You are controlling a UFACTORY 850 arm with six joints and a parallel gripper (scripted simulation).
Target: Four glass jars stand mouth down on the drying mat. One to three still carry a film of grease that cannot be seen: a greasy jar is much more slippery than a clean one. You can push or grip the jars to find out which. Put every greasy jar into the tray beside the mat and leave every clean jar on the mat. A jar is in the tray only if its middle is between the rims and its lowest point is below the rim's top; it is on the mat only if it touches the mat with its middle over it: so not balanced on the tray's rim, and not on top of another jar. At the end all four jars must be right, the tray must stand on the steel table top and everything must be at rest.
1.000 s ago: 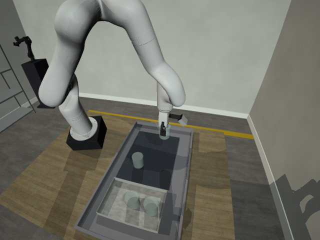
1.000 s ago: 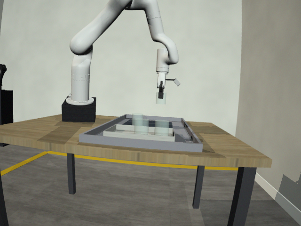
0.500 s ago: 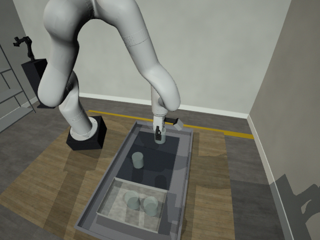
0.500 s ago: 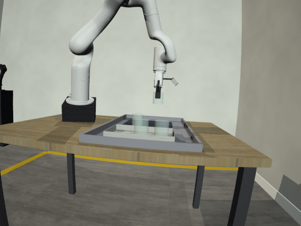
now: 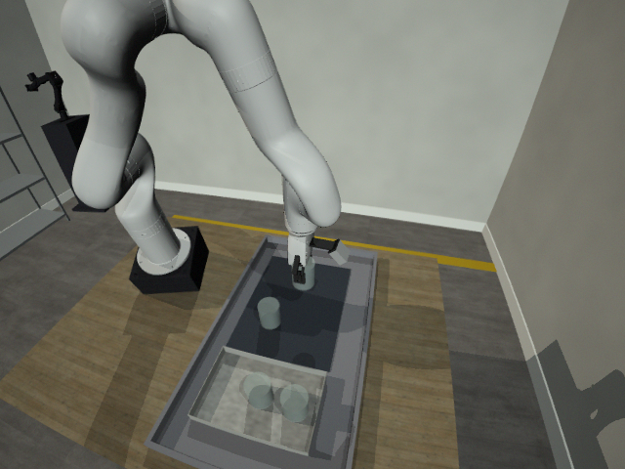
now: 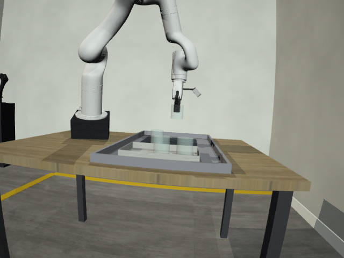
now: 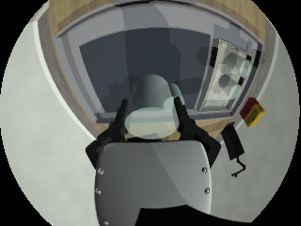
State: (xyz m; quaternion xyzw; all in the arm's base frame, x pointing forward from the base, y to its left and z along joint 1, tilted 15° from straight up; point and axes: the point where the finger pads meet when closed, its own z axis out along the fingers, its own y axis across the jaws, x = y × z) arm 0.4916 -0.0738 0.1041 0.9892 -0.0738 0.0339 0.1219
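Observation:
My gripper (image 5: 301, 273) is shut on a pale glass jar (image 5: 307, 277) and holds it high above the far end of the dark drying mat (image 5: 298, 313). The held jar shows well clear of the table in the exterior view (image 6: 177, 112) and between my fingers in the wrist view (image 7: 150, 113). One jar (image 5: 269, 313) stands on the mat near its left side. Two jars (image 5: 257, 389) (image 5: 294, 402) stand side by side inside the clear tray (image 5: 260, 399) at the near end.
The mat and tray lie in a grey rimmed steel table top (image 5: 272, 348) on a wooden table. My arm's black base (image 5: 169, 262) stands to the left. A wall rises on the right.

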